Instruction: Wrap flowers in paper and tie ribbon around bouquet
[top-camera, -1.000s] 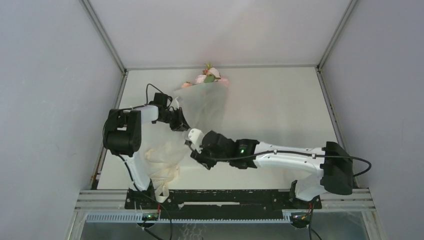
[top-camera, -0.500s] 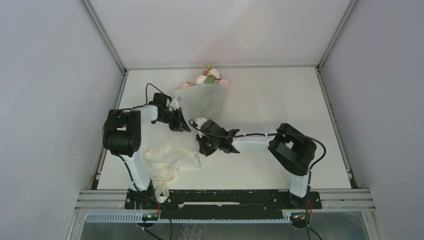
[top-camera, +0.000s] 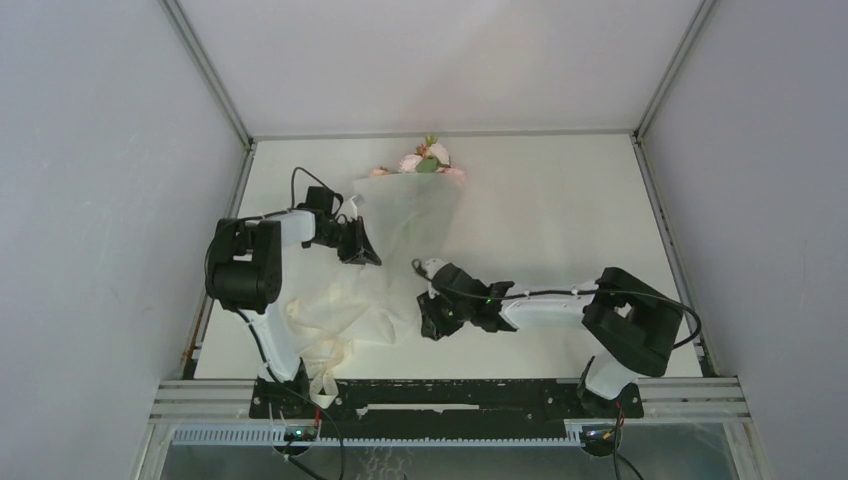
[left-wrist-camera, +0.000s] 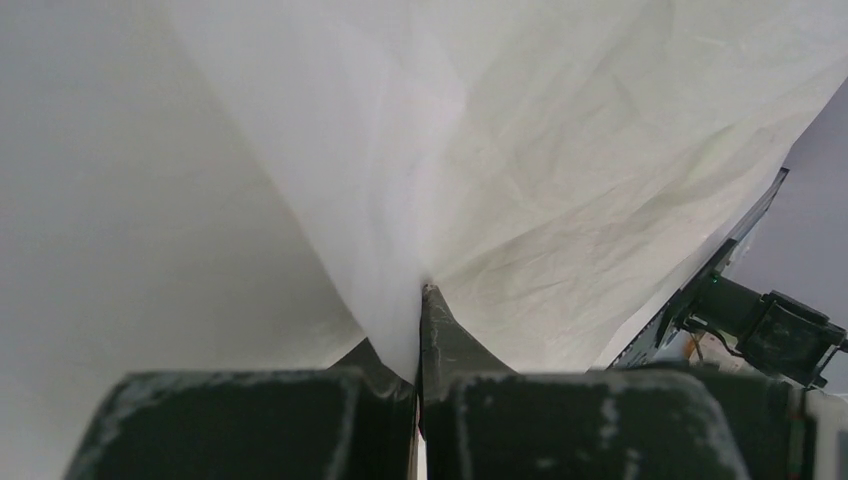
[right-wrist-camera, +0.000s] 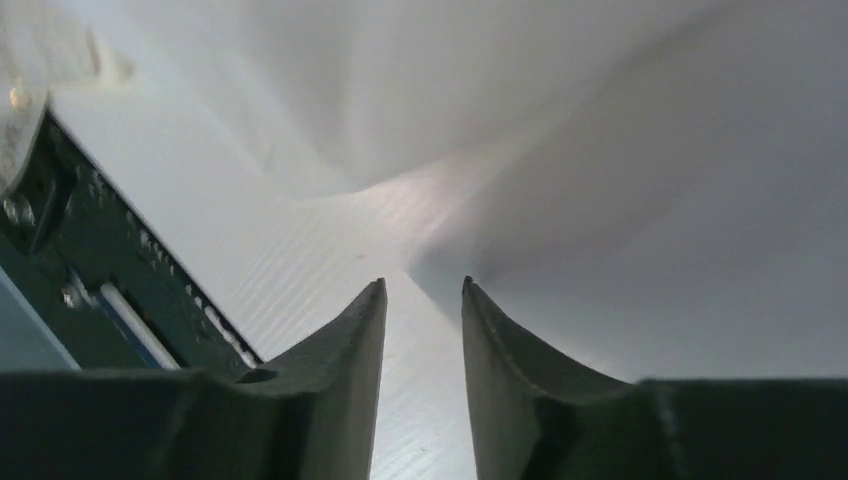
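The pink flowers (top-camera: 425, 160) lie at the table's far edge, sticking out of the wide end of the off-white paper (top-camera: 405, 215), which tapers toward the near left. My left gripper (top-camera: 366, 252) is shut on a fold of that paper (left-wrist-camera: 560, 150). The fold is pinched between its fingertips (left-wrist-camera: 432, 320). My right gripper (top-camera: 430, 326) sits low over the table, right of the paper's crumpled near end (top-camera: 340, 312). Its jaws stand a little apart with only bare table between them (right-wrist-camera: 423, 285). A narrow cream ribbon (top-camera: 322, 378) trails toward the base rail.
The black base rail (top-camera: 450, 392) runs along the near edge and shows again as a rail (right-wrist-camera: 70, 250) at the left of the right wrist view. Grey walls (top-camera: 110, 200) close in the white table (top-camera: 560, 220) on three sides.
My right arm has pulled back toward the near right, away from the paper by the left gripper, and its jaws now stand apart. The flower end shifted slightly right. The left gripper held still.
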